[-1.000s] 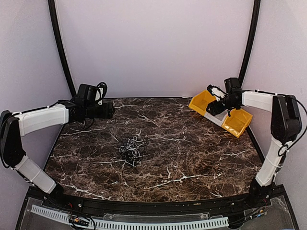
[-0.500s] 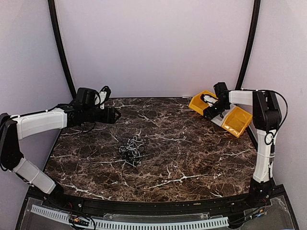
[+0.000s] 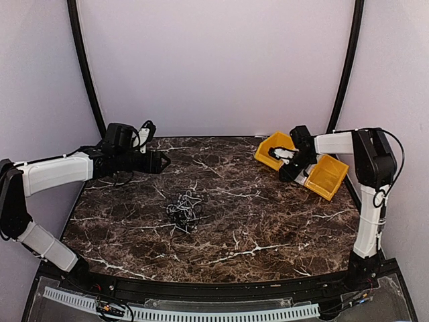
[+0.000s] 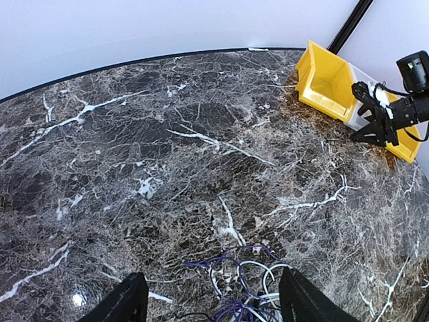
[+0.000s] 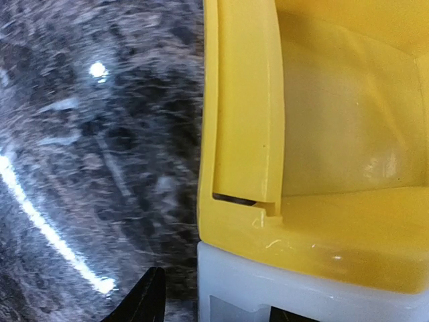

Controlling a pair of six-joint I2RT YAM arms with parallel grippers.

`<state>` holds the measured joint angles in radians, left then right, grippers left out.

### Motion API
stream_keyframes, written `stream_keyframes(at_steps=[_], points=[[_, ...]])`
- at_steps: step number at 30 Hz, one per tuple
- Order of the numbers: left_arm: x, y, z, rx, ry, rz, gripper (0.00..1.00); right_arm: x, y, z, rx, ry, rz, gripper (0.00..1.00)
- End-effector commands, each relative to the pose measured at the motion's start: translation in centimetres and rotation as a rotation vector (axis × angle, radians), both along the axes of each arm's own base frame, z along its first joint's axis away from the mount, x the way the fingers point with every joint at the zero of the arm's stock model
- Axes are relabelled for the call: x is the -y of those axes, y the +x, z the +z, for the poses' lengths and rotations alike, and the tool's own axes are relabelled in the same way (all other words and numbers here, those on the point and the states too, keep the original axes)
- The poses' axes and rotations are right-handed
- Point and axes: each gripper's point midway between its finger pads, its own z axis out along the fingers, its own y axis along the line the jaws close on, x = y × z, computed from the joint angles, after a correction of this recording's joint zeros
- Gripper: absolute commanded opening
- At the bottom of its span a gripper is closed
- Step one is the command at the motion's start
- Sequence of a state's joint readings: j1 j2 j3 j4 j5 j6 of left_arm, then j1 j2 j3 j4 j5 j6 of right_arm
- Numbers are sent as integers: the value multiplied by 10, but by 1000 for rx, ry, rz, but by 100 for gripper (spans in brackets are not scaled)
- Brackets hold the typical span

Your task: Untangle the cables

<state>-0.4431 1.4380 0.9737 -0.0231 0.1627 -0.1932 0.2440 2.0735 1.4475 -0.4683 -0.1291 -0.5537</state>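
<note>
Cables (image 3: 184, 211) lie in one loose tangle of black, grey and white cord on the table (image 3: 268, 221). They sit below and a little ahead of the left gripper (image 3: 161, 161) and clear of it. In the left wrist view the tangle shows between that gripper's two fingers (image 4: 127, 302), which are spread wide with nothing in them.

The right gripper (image 3: 289, 163) is well apart from the tangle, at the far right corner. It is right up against a white bin (image 5: 268, 282) wedged between a yellow bin (image 3: 271, 149) and a second yellow bin (image 3: 327, 176). Its jaws appear to stand apart about the white bin's corner, but the close, blurred wrist view doesn't show whether they grip it.

The tabletop is dark brown marble veined with white, glossy enough to catch lamp glare. Plain pale walls (image 3: 214, 67) close in the back and both sides. Two curved black posts (image 3: 80, 60) rise from the table's far corners.
</note>
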Motion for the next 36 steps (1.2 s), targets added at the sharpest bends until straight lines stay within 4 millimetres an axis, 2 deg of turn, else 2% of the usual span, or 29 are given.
stream_keyframes(at_steps=[1, 4, 7, 10, 13, 16, 22, 23, 24, 26, 28, 30, 32, 36], points=[[4, -4, 4, 14, -17, -26, 70, -41, -38, 5, 4, 8, 158, 46], [5, -4, 2, 8, -17, -27, 69, -60, -65, 0, -10, -9, 225, 42], [5, -4, 0, 5, -14, -28, 69, -80, -94, -4, -24, -33, 319, 35], [4, -4, -2, 5, -7, -30, 69, -91, -125, -11, -25, -73, 414, 30], [5, -5, -4, 1, -5, -37, 69, -98, -147, -10, 0, -106, 487, 26], [8, -7, -8, -9, -7, -52, 69, -99, -156, -8, 19, -120, 513, 22], [10, -5, -18, -42, 13, -63, 69, -91, -157, -3, 45, -147, 507, 24], [9, -4, -19, -46, 22, -63, 68, -91, -159, 1, 46, -143, 511, 27], [7, -6, -22, -67, 36, -59, 67, -91, -161, 10, 57, -134, 516, 36], [4, -10, -23, -83, 61, -41, 67, -91, -169, 30, 80, -102, 529, 51], [0, -13, -23, -103, 92, -10, 67, -91, -178, 53, 105, -54, 530, 60], [-3, -18, -24, -151, 96, 27, 67, -94, -190, 82, 137, 19, 529, 63], [-6, -29, -34, -213, 89, 45, 68, -95, -198, 102, 162, 80, 518, 64], [-12, -47, -61, -311, 58, 84, 73, -99, -212, 129, 204, 200, 500, 65]])
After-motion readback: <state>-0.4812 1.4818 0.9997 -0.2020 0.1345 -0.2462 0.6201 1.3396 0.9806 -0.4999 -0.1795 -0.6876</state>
